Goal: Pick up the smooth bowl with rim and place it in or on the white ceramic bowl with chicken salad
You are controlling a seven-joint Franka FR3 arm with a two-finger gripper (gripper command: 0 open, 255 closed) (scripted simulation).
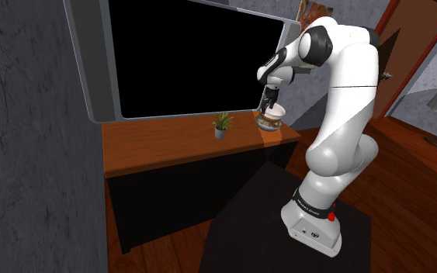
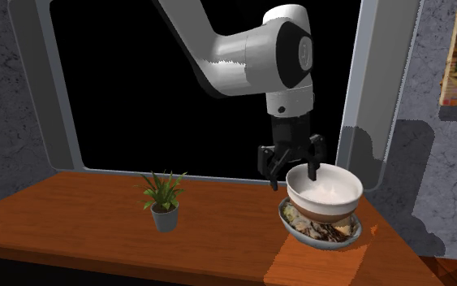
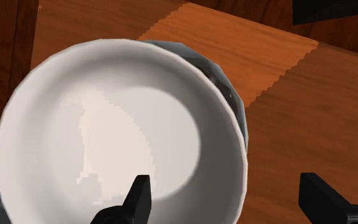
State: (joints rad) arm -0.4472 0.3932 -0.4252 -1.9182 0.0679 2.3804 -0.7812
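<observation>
Fingers [image 3: 139,198] apart | white bowl [image 3: 117,127] rim between, seemingly untouched | atop salad bowl [image 2: 325,240]

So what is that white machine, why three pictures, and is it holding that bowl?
It is a white robot arm with a black two-finger gripper, standing on a box. One picture looks over its shoulder, one faces the wooden counter, one comes from a camera on the hand. On the counter stand a small potted plant and a dish of food, with a plain white bowl resting on top of it. The fingers are open, one inside the white bowl and one outside, not touching its rim, so nothing is held.
</observation>
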